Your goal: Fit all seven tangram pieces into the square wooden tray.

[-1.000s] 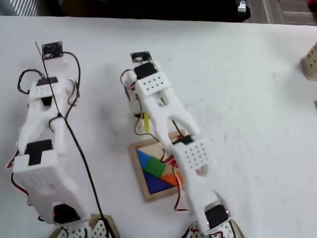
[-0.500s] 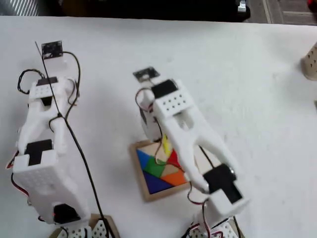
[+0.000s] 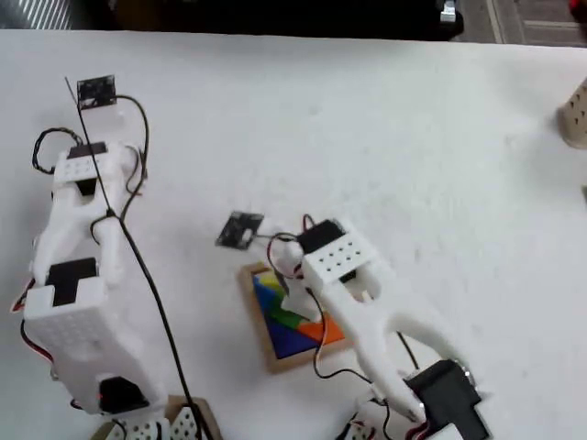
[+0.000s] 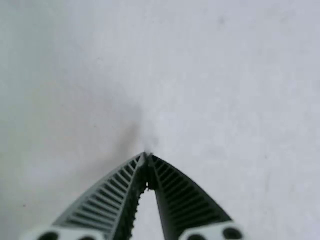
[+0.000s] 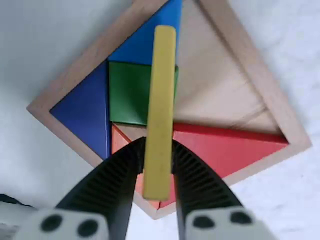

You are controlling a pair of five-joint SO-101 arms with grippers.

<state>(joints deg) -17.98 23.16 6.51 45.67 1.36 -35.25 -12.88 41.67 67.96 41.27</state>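
Yellow piece, flat and slab-like, clamped edge-on between my right fingers above the square wooden tray.
Smooth blue triangle, green square and red triangle lie flush inside it. My ribbed left fingers are pressed together over the white desk.

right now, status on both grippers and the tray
Right gripper shut on yellow piece, over tray. Left gripper shut, empty. Tray's bare section unobstructed.
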